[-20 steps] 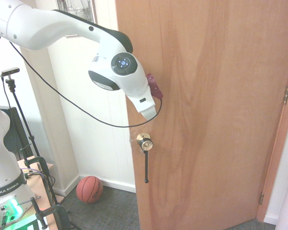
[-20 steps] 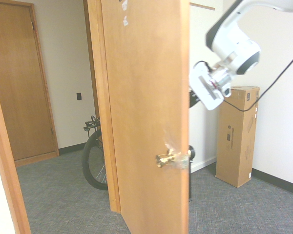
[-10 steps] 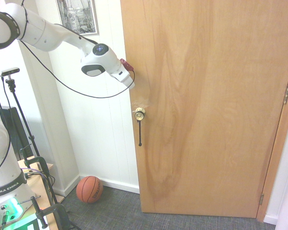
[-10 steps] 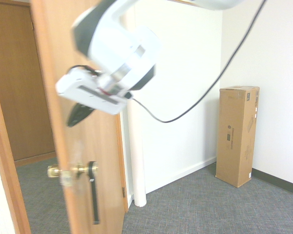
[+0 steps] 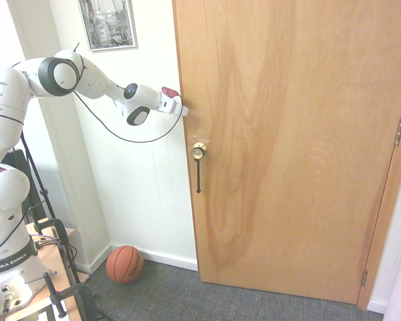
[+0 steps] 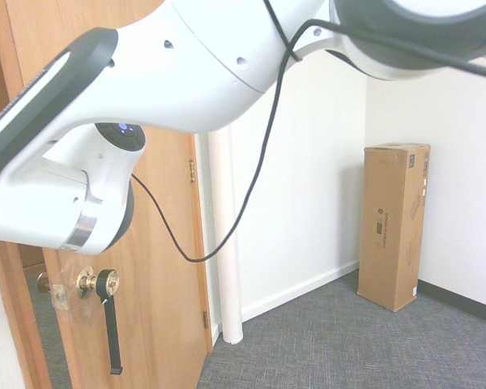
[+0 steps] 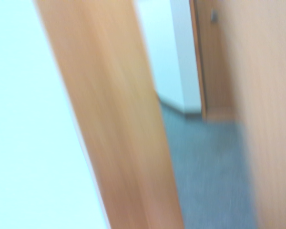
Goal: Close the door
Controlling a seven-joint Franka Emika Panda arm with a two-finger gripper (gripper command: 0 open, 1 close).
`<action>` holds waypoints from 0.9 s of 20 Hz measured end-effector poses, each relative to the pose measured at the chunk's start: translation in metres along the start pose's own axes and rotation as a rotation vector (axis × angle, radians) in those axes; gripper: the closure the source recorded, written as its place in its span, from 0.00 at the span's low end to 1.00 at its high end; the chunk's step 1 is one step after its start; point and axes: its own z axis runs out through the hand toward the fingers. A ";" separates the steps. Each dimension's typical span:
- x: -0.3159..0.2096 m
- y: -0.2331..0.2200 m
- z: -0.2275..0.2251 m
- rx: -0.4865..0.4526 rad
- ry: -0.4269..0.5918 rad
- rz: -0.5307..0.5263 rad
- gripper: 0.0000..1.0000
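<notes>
1. You are in the pushing step: the door stands right in front of the pincer, whose tip meets the door's free edge, and it looks almost shut against the white panelled wall (a gap still shows in the blurred wrist view).
2. The pincer is closed and grips nothing; it works as a blunt pusher.
3. The knob sits just below the pincer, its black strap hanging under it, both untouched.
4. Next, I judge, you need a steady push forward along the same line until the door seats in its frame.
</notes>
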 end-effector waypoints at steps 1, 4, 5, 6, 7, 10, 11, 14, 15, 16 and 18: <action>0.003 -0.005 -0.003 0.016 0.028 -0.004 1.00; 0.000 -0.003 -0.018 0.033 0.068 -0.020 1.00; -0.002 0.004 -0.023 0.024 0.058 -0.027 1.00; -0.007 0.012 -0.030 0.004 0.041 -0.039 1.00; -0.010 0.020 -0.038 -0.011 0.018 -0.046 1.00; -0.033 0.038 -0.070 -0.064 -0.068 -0.072 1.00; -0.038 0.042 -0.084 -0.081 -0.087 -0.071 1.00; -0.027 0.052 -0.128 -0.101 -0.113 -0.048 1.00; -0.013 0.057 -0.140 -0.107 -0.112 -0.024 1.00; 0.005 0.061 -0.150 -0.116 -0.118 0.008 1.00; 0.046 0.063 -0.170 -0.132 -0.139 0.059 1.00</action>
